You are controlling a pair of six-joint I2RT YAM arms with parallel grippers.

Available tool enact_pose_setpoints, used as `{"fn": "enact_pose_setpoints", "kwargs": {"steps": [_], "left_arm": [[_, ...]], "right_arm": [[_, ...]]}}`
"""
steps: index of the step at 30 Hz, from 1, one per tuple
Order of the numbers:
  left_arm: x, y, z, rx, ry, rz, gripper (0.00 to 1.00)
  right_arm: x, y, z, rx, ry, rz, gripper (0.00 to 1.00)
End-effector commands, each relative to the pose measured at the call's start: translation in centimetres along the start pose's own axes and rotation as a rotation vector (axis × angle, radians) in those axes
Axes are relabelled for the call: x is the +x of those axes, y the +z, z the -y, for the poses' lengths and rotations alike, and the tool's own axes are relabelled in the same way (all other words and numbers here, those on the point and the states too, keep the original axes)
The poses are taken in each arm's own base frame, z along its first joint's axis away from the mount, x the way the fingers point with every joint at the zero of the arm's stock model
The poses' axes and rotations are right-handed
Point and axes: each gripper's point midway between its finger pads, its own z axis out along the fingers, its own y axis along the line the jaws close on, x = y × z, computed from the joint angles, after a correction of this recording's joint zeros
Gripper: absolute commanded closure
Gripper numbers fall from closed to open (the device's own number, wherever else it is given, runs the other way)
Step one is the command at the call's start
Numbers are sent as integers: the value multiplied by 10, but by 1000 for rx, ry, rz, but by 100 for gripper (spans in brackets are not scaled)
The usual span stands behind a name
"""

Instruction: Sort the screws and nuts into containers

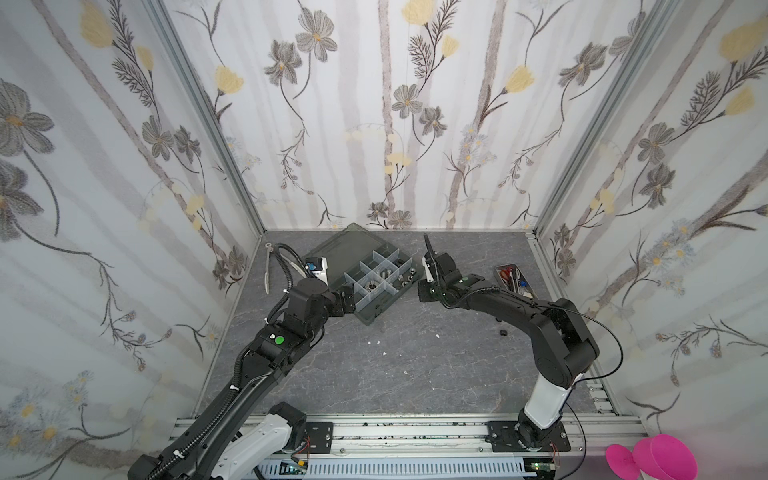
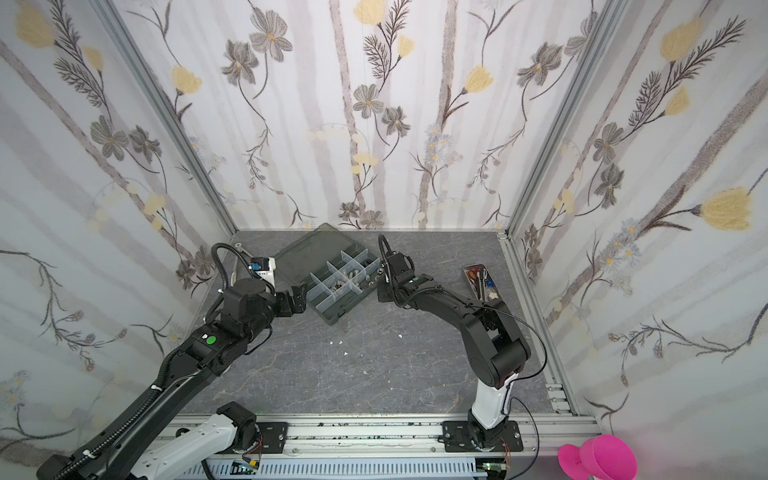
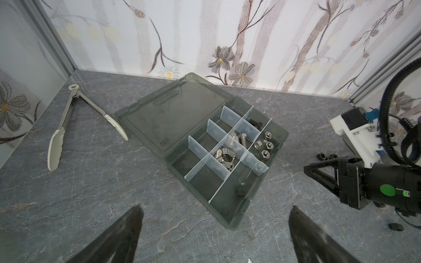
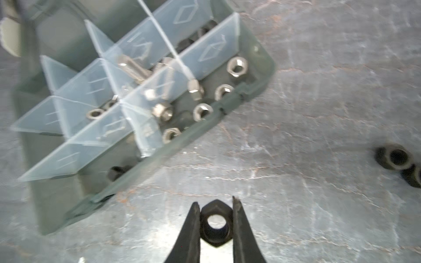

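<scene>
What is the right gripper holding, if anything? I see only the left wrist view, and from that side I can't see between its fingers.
Observer: The right wrist view shows the right gripper shut on a black hex nut, pinched across its flats.
Operator: Is there anything past that arm, outside my frame?
Observer: Yes. In both top views a narrow metal tray holding red-handled tools lies on the grey marbled table, between the right arm and the right wall.
</scene>
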Motion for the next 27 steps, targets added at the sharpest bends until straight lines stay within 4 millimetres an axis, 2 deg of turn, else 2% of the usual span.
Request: {"fn": "enact_pose_setpoints", "kwargs": {"steps": [1,7,14,22,27], "left_arm": [[-5,0,-1,-5,-2,22,0],[-6,2,-6,-11,-17,21,0],[-8,4,-10,-13,-37,23,0],[-7,5,-11,-11,-41,16,0],[-7,7,-12,-11,-43,11,0]], "right_arm": [[-6,1,-26,-69,-24,1,94],[-10,8,-62,-147,-46,-5,95],[-7,25,-93,-198,-71,-31,95],[-2,42,-104,-211,-68,-54,94],[0,50,-104,-210,-67,-62,89]]}}
